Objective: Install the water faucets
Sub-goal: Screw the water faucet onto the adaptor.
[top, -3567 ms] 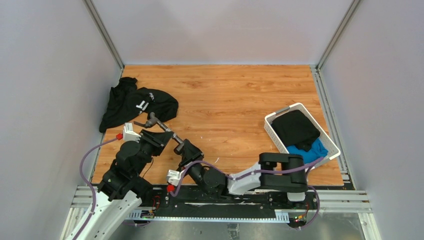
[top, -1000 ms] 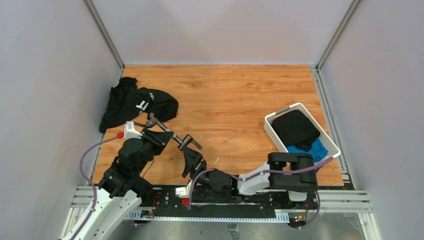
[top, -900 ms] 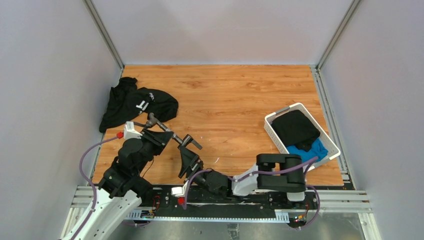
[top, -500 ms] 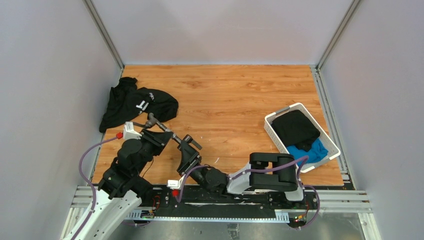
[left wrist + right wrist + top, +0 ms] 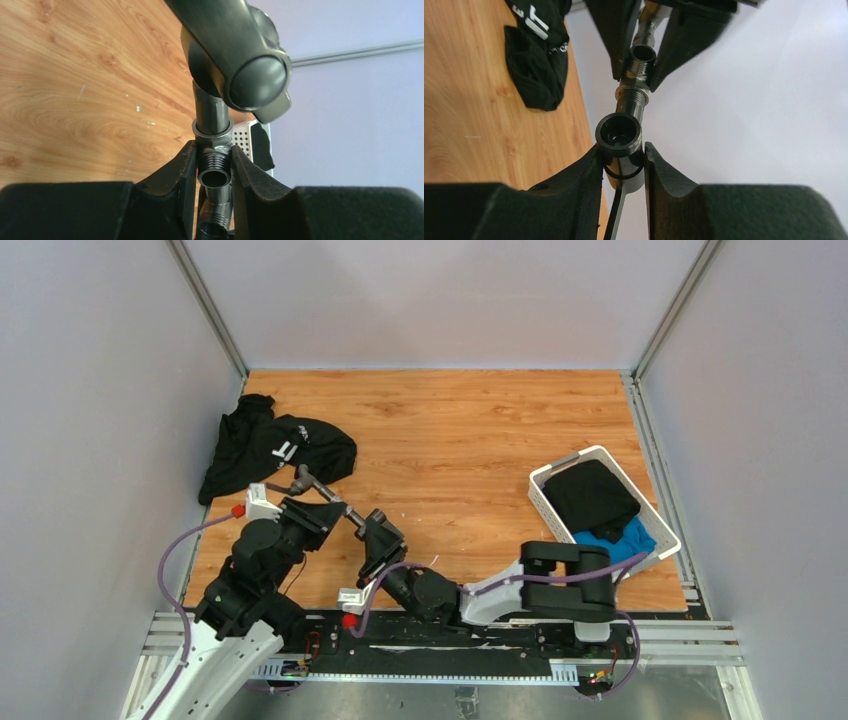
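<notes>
Right wrist view: the right end effector (image 5: pixel 623 157) pinches the faucet (image 5: pixel 619 132) at its round open end, fingers (image 5: pixel 579 185) pressed to both sides. Just beyond, the left end effector (image 5: pixel 636 75) clamps its threaded stub above the counter (image 5: pixel 469 125); a black garment (image 5: pixel 536 55) lies farther back.

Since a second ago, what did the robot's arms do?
The right pincer came back up to the dark-grey metal faucet and closed on its round end. The left pincer kept gripping the threaded stub. Black cloth garment and white plastic basket stayed put.
</notes>
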`<state>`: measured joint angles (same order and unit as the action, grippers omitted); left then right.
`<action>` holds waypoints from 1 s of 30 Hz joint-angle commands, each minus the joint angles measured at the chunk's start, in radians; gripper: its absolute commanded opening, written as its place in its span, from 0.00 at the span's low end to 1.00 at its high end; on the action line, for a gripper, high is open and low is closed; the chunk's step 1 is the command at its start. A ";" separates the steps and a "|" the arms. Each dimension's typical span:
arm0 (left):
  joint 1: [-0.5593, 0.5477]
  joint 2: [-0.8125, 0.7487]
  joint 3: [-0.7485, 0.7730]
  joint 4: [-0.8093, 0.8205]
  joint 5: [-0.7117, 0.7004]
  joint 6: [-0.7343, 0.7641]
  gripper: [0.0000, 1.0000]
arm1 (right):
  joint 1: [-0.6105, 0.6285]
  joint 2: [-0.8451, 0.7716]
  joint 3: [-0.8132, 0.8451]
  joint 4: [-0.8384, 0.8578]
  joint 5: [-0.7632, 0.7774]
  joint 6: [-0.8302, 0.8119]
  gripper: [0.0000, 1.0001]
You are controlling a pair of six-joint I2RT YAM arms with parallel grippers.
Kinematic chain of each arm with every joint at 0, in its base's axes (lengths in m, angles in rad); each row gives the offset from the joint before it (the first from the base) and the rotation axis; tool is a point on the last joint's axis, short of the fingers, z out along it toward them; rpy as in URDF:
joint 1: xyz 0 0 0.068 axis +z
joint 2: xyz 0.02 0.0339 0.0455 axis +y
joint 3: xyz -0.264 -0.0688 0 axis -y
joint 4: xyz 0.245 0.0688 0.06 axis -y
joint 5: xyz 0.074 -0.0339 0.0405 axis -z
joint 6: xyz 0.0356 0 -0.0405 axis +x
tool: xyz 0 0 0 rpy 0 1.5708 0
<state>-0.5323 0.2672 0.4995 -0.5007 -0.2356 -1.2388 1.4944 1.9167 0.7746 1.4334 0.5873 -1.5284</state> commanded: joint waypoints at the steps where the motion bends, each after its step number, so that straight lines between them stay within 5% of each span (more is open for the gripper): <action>1: -0.001 -0.018 0.025 0.089 -0.005 -0.010 0.00 | 0.006 -0.233 -0.039 -0.168 -0.074 0.431 0.23; 6: -0.001 -0.021 0.007 0.112 0.002 -0.017 0.00 | -0.090 -0.505 -0.036 -0.610 -0.431 1.073 0.13; 11: -0.001 -0.039 -0.027 0.155 0.008 -0.033 0.00 | -0.258 -0.588 -0.012 -0.708 -0.751 1.629 0.14; 17: -0.001 -0.046 -0.047 0.175 0.008 -0.044 0.00 | -0.389 -0.519 -0.064 -0.437 -0.973 2.184 0.15; 22: -0.001 -0.048 -0.041 0.174 0.000 -0.037 0.00 | -0.483 -0.336 -0.084 -0.038 -1.109 2.716 0.14; 25: -0.001 -0.053 -0.037 0.165 -0.010 -0.034 0.00 | -0.510 -0.234 -0.075 0.157 -1.144 2.912 0.38; 27: -0.001 -0.058 -0.032 0.153 -0.020 -0.031 0.00 | -0.519 -0.234 -0.085 0.156 -1.154 2.897 0.69; 30: -0.001 -0.062 -0.016 0.132 -0.031 -0.023 0.00 | -0.532 -0.321 -0.171 0.027 -1.114 2.780 0.78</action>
<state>-0.5358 0.2272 0.4633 -0.3988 -0.2276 -1.2816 0.9821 1.6901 0.6727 1.3746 -0.4950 1.1919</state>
